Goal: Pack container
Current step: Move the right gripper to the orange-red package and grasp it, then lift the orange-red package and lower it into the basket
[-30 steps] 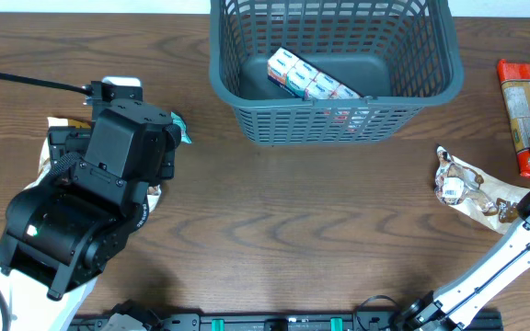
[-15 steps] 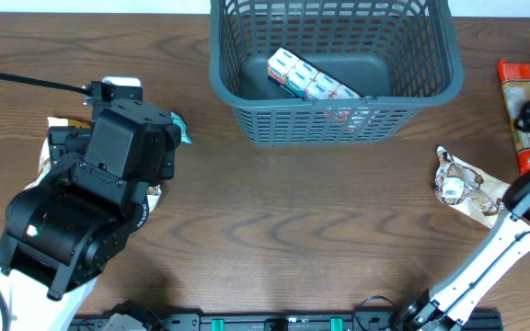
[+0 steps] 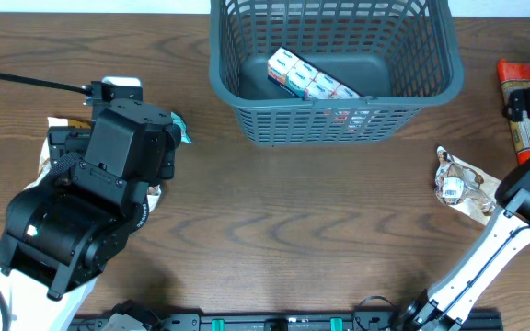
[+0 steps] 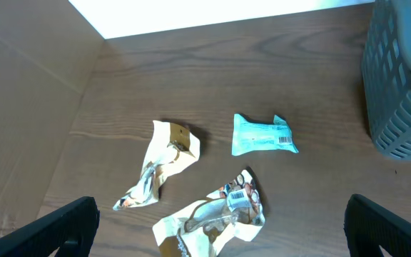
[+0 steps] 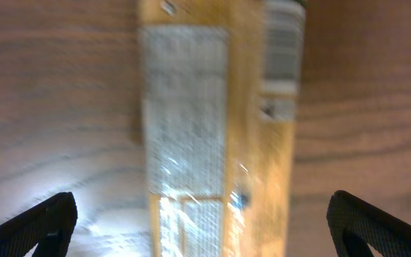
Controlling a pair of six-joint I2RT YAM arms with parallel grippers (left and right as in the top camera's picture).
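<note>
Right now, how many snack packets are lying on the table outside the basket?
5. Left: tan packet, teal packet, crumpled barcoded packet. Right: long orange packet, crumpled brown packet. The left arm may hide more.

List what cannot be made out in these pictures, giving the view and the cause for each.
1. Overhead: the packets on the left, mostly covered by the left arm.
2. Right wrist: print on the orange packet, blurred.
3. Overhead: far rim of the container, cut off by the top edge.

Stands upright at twelve o'clock: dark grey lattice-walled container [image 3: 274, 124], thick rolled rim, white-and-blue packet [image 3: 309, 78] lying inside.
</note>
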